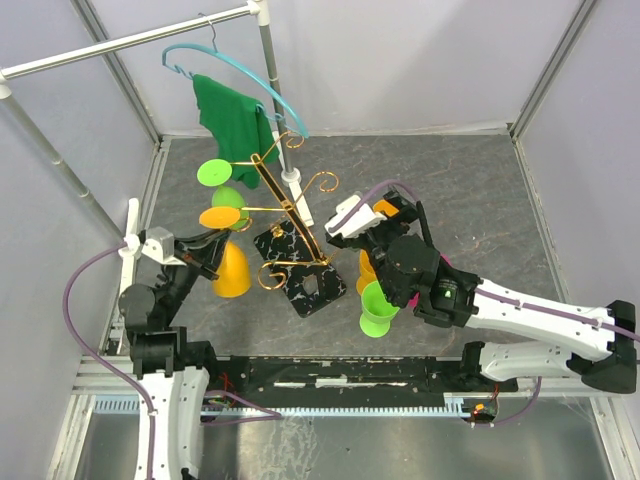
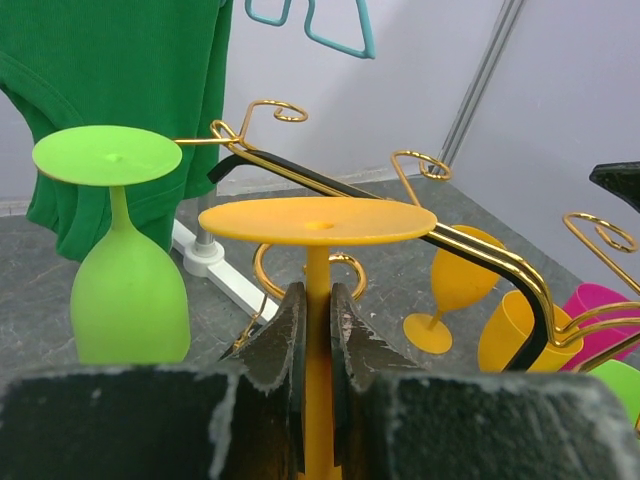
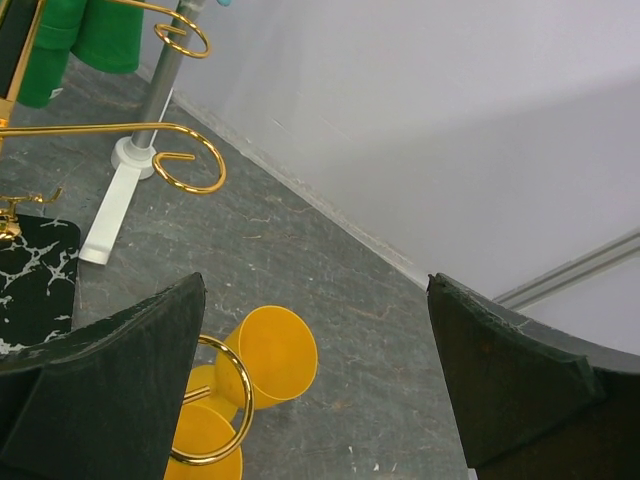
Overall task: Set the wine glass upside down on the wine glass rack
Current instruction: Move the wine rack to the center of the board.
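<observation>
An orange wine glass (image 2: 318,220) is upside down, foot disc on top, with my left gripper (image 2: 318,335) shut on its stem. In the top view this glass (image 1: 230,268) is held at the outer end of a left arm of the gold wine glass rack (image 1: 292,215), which has a black marbled base (image 1: 305,285). I cannot tell whether the foot rests on the arm (image 2: 470,245). A green glass (image 2: 128,295) hangs upside down on the rack beside it. My right gripper (image 1: 362,215) is open and empty to the right of the rack (image 3: 190,160).
A white clothes rail (image 1: 272,80) with a green shirt (image 1: 232,118) on a teal hanger stands behind the rack. More orange glasses (image 3: 270,355), a green one (image 1: 378,308) and a pink one (image 2: 600,305) stand right of the rack base. Grey walls close in the table.
</observation>
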